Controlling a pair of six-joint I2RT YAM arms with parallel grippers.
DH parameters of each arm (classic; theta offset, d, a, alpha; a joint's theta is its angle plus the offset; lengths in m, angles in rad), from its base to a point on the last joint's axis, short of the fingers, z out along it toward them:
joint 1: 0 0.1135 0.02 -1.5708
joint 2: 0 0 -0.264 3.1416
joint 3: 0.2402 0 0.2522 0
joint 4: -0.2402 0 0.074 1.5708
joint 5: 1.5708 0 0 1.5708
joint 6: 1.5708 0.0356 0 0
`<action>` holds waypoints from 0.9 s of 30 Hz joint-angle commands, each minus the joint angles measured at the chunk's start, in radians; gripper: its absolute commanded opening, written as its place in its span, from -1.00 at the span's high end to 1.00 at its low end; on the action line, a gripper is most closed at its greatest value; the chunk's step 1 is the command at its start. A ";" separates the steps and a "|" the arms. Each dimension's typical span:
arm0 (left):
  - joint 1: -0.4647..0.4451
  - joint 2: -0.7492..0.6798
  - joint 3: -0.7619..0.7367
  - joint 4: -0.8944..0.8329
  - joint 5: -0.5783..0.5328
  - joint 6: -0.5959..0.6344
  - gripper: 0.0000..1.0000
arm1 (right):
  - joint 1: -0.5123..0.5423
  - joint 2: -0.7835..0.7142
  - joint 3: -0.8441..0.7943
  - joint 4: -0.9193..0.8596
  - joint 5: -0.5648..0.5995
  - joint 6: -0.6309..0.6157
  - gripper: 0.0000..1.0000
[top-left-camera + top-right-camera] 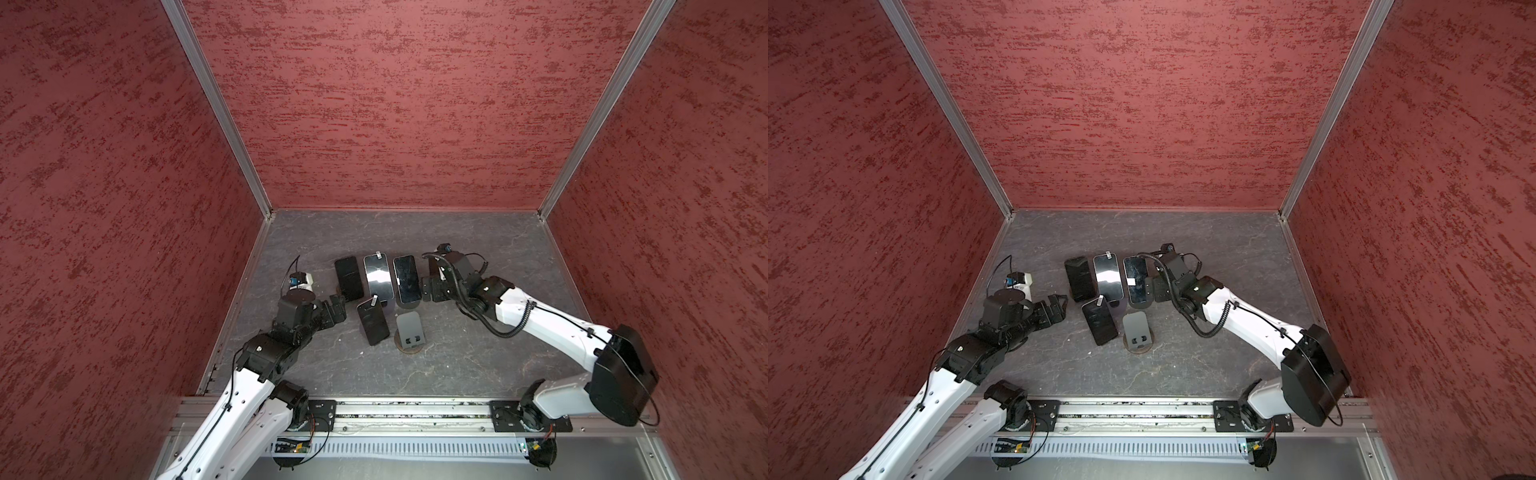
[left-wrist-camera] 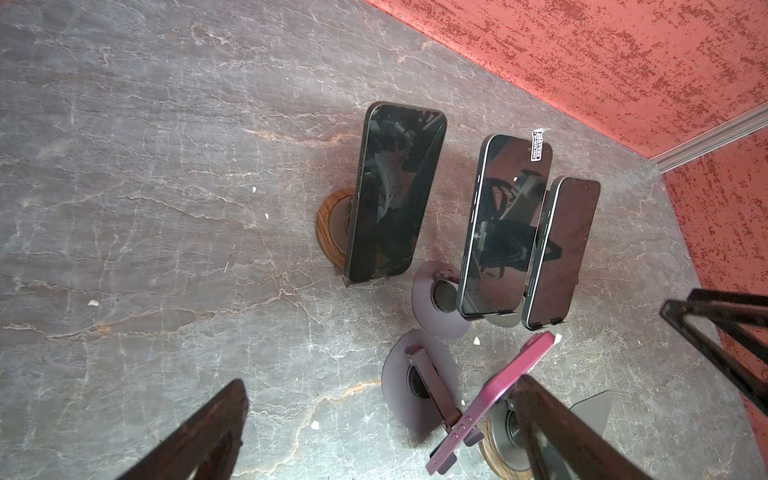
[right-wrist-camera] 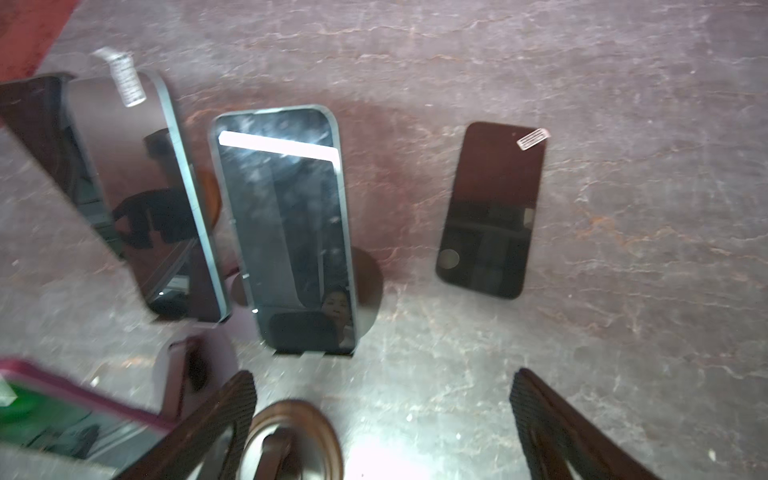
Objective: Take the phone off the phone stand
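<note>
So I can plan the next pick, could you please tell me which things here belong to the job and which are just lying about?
Job in hand: back-left phone, back-middle phone, back-right phone and magenta front phone, all on stands; left gripper and right gripper, both open.
Lying about: empty grey stand; phone lying flat; white crumbs.

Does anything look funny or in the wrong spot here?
Yes. One phone lies flat on the table instead of leaning on a stand, and the grey stand at the front holds nothing.
</note>
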 commanded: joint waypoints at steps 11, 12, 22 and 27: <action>0.000 -0.023 -0.012 0.018 0.031 -0.024 -0.99 | 0.213 0.000 -0.016 -0.077 0.095 0.150 -0.97; 0.000 -0.022 -0.011 0.018 0.035 -0.026 -0.99 | 0.228 0.009 -0.014 -0.080 0.106 0.161 -0.98; 0.000 -0.030 -0.015 0.015 0.061 -0.032 -0.99 | 0.346 0.151 0.051 -0.119 0.198 0.231 -0.97; -0.002 -0.044 -0.014 0.013 0.071 -0.037 -0.99 | 0.390 0.214 0.086 -0.153 0.265 0.279 -0.95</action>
